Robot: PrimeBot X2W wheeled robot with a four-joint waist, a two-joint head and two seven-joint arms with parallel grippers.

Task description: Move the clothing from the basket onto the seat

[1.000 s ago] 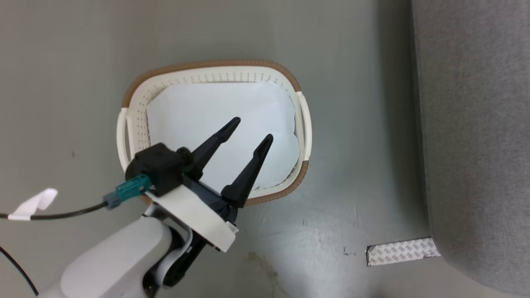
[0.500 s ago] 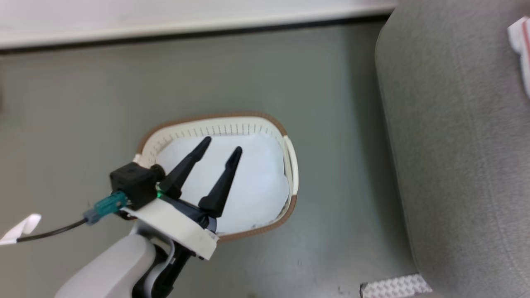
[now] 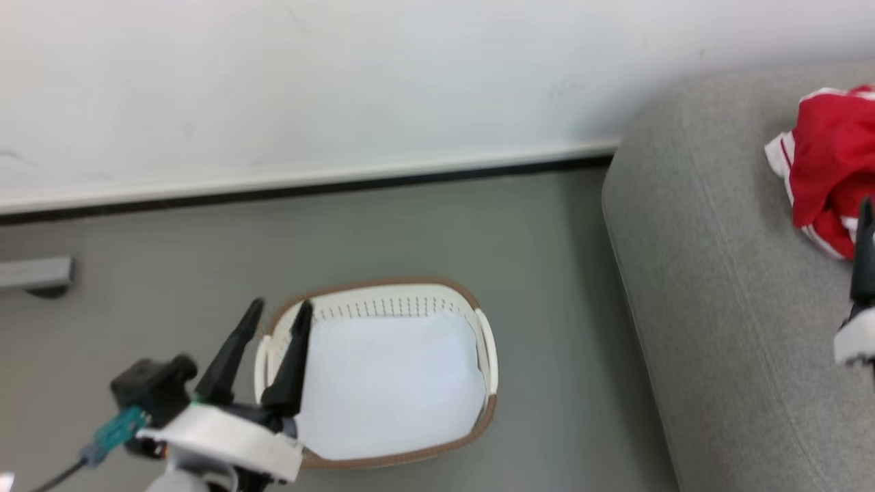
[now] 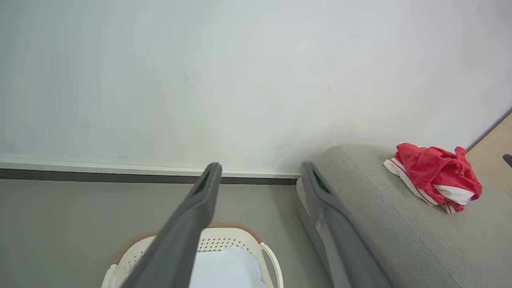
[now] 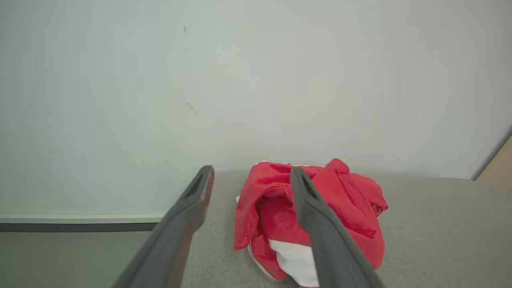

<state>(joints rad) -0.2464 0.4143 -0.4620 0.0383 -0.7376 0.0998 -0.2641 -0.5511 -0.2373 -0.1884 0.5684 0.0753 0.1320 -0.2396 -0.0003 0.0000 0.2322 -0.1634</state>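
Note:
The red clothing (image 3: 827,164) with white trim lies bunched on the grey seat (image 3: 711,321) at the right. My right gripper (image 5: 252,171) is open just in front of the clothing (image 5: 344,208), which rests on the seat (image 5: 440,228) with nothing gripping it; one of its fingers (image 3: 865,253) shows at the head view's right edge. The cream basket (image 3: 372,281) stands on the floor left of the seat and holds a flat white sheet (image 3: 389,383). My left gripper (image 3: 280,311) hangs open and empty above the basket's left rim. The left wrist view shows this gripper (image 4: 260,166), the basket (image 4: 240,240) and the clothing (image 4: 436,176).
A white wall (image 3: 342,82) with a dark skirting strip runs behind the basket and the seat. Grey floor (image 3: 171,253) surrounds the basket. A grey bar (image 3: 34,273) juts in at the far left.
The head camera has swung upward, bringing the wall, the seat top and the red clothing into view. My left gripper now sits over the basket's left rim instead of its middle, still open.

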